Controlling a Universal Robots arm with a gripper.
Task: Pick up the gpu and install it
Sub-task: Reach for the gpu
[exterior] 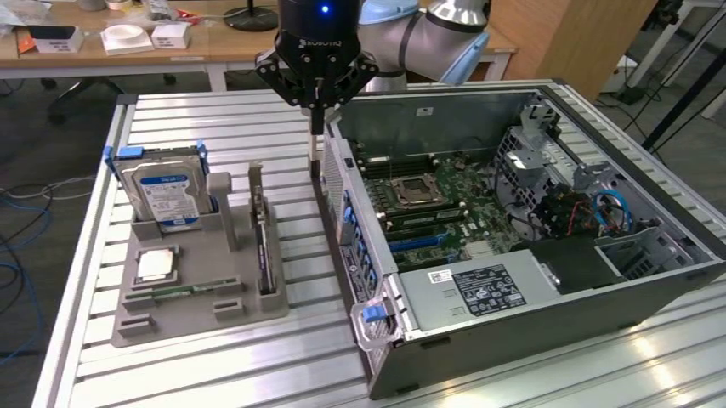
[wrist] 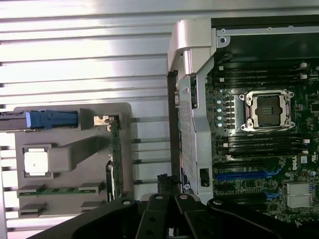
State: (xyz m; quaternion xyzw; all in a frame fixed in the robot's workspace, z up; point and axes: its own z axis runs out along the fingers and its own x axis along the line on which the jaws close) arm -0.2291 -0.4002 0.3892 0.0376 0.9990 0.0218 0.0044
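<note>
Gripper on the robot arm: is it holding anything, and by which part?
Nothing is held. The black gripper hangs shut and empty between the grey parts tray and the open computer case; the thin green gpu card stands in the tray.

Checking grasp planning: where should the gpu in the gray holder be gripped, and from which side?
Probably its exposed top edge, pinched across the thin faces, coming straight down from above: the gpu stands on edge in the gray holder's slot, lower edge seated.

the brand robotiq stands on the gripper (exterior: 316, 121) body
</note>
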